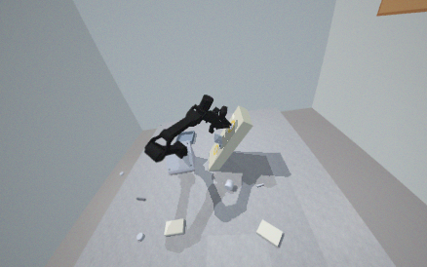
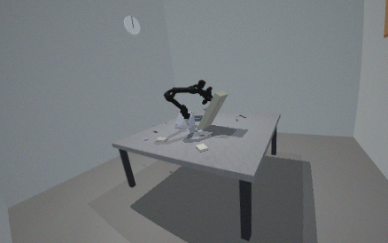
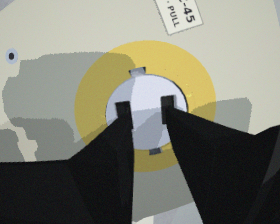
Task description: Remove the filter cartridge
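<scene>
The round pale cartridge [image 3: 150, 89] sits in the yellow ring [image 3: 201, 95] of the cream service panel [image 1: 240, 130] [image 2: 213, 112] [image 3: 46, 32], which leans back on the table. Two dark slots show on its face, and two small notches show at its edge. My gripper [image 3: 148, 119] [image 1: 230, 128] [image 2: 211, 100] is at the panel, its fingers a little apart with nothing held between them. In the wrist view each fingertip overlaps the lower end of one slot; whether the tips are inside the slots cannot be told. The blue-grey tray [image 1: 193, 137] lies behind the arm, left of the panel.
A printed label [image 3: 180, 16] and a screw [image 3: 11, 56] are on the panel face. Two cream blocks [image 1: 174, 227] [image 1: 270, 233], a white rounded piece [image 1: 229, 185], a white disc [image 1: 140, 237] and a small dark bar [image 1: 141, 199] lie on the table [image 2: 227, 152].
</scene>
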Tool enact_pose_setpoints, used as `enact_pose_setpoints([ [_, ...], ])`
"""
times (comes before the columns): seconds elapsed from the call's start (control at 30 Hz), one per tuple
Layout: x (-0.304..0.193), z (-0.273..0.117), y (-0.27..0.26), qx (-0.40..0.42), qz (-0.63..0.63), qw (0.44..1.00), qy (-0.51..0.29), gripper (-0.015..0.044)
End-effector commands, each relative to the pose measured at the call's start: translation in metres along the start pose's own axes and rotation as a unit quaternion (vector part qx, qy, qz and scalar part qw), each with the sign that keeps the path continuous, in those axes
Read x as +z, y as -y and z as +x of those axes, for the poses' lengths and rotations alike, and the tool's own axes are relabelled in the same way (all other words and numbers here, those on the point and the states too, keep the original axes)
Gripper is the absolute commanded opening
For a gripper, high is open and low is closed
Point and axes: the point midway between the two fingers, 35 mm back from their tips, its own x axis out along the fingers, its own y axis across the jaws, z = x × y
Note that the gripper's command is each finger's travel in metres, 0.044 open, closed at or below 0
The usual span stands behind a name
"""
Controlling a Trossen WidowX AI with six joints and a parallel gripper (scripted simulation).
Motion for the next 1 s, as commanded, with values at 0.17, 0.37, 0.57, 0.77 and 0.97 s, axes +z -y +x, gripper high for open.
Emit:
enact_pose_setpoints([
  [0.17, 0.0008, 0.0010, 0.0005, 0.001, -0.003, 1.000, 0.002, 0.0092],
  [0.37, 0.0007, 0.0030, 0.0002, 0.001, -0.003, 1.000, 0.002, 0.0092],
  [0.57, 0.0008, 0.0030, -0.0002, 0.001, -0.003, 1.000, 0.002, 0.0092],
  [0.77, 0.0008, 0.0060, -0.0002, 0.000, -0.003, 1.000, 0.002, 0.0092],
  [0.97, 0.0008, 0.0086, -0.0002, 0.000, -0.003, 1.000, 0.002, 0.0092],
])
